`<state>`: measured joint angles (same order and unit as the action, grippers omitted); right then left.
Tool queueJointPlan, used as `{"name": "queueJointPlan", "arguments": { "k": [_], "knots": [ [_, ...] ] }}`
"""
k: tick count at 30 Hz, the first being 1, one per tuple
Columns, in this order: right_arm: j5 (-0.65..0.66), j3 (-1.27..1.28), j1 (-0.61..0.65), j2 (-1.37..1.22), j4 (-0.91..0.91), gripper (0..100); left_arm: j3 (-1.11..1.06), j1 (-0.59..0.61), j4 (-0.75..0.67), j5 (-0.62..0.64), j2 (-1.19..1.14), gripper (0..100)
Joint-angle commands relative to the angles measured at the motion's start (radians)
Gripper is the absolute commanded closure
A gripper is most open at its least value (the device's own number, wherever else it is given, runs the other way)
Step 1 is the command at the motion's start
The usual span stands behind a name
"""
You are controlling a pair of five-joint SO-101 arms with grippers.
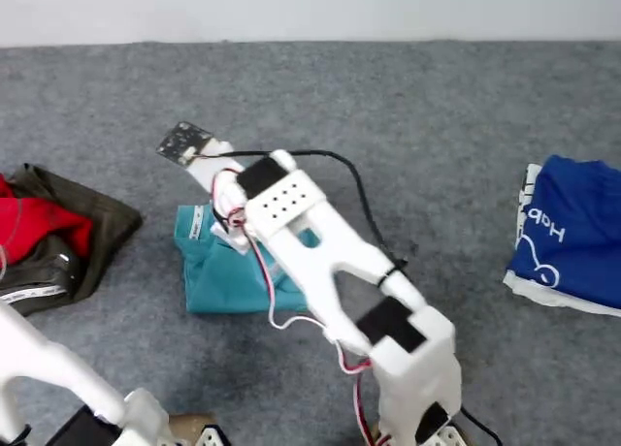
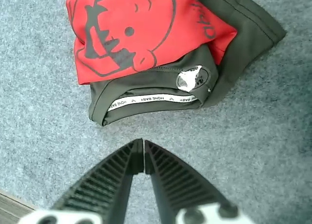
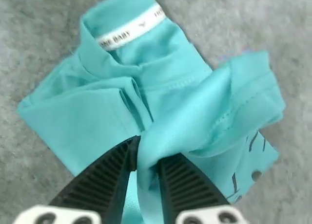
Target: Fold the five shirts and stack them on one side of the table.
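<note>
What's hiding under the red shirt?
A dark olive shirt lies under the red shirt, its collar and one side sticking out. The red cloth covers the rest, so anything else between them can't be seen.

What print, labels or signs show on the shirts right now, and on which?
Blue shirt: white lettering, sideways, partly cut off.
Red shirt: black lettering by the fold, partly hidden.
Dark shirt: white neck tape with small print; round patch unreadable.
Teal shirt: white collar band, print partly folded under.

On the carpet (image 1: 437,107), a pile (image 1: 58,238) of two shirts lies at the left edge, a middle shirt (image 1: 218,271) near the centre, another pile of two at the right edge.
</note>
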<state>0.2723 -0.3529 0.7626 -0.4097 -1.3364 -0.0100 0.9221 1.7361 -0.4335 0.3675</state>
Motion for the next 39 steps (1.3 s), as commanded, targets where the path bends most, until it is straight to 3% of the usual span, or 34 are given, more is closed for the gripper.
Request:
{"name": "queueJointPlan", "arguments": {
  "k": [1,5,9,12,16,22,26,32,39],
  "knots": [
    [-0.003,-0.207,0.041,-0.071,-0.091,94.6,0.007,0.002,0.017,0.009,0.044,98],
    [-0.008,-0.388,0.094,-0.182,-0.222,79.4,0.005,0.002,0.017,0.009,0.044,98],
    [-0.006,-0.586,0.111,-0.245,-0.340,76.5,0.005,0.002,0.017,0.009,0.044,98],
    [-0.003,-0.697,0.067,-0.277,-0.437,81.4,0.005,0.002,0.017,0.009,0.044,98],
    [0.006,-0.704,-0.053,-0.289,-0.460,99.8,0.005,0.002,0.017,0.009,0.044,98],
    [0.110,-0.565,-0.208,-0.280,-0.463,98.9,0.005,0.002,0.017,0.009,0.044,98],
    [0.112,-0.420,-0.216,-0.234,-0.461,99.0,0.005,0.002,0.017,0.009,0.044,98],
    [0.103,-0.296,-0.067,-0.219,-0.455,99.0,0.005,0.002,0.017,0.009,0.043,98],
    [0.103,-0.442,0.223,-0.219,-0.390,99.0,0.005,0.002,0.017,0.009,0.043,98]
  ]
}}
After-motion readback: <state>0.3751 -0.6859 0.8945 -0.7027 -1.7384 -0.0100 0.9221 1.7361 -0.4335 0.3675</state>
